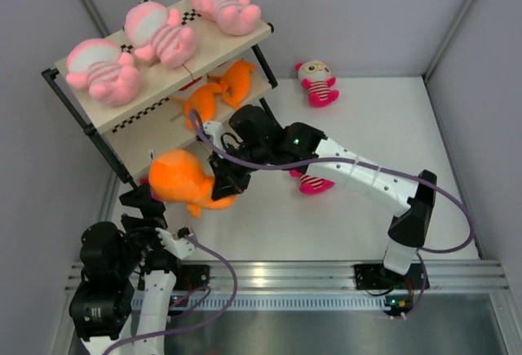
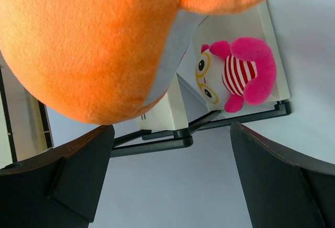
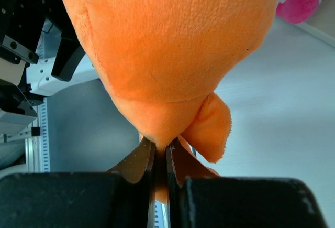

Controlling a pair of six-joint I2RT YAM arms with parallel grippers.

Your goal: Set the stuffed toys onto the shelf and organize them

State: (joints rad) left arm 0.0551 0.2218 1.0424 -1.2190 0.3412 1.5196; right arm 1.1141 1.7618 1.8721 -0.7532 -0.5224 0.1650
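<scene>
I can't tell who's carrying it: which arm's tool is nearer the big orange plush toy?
Right. The right tool is shut on a fold of the big orange plush toy; the left tool hangs open close beside it, holding nothing.

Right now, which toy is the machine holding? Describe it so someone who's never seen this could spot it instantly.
Find the three-tier shelf at the far left. Just off its near lower corner is a round orange plush, pinched at a seam by the right pincer. Unlike the orange toys on the shelf's middle board, it is off the shelf and gripped.
</scene>
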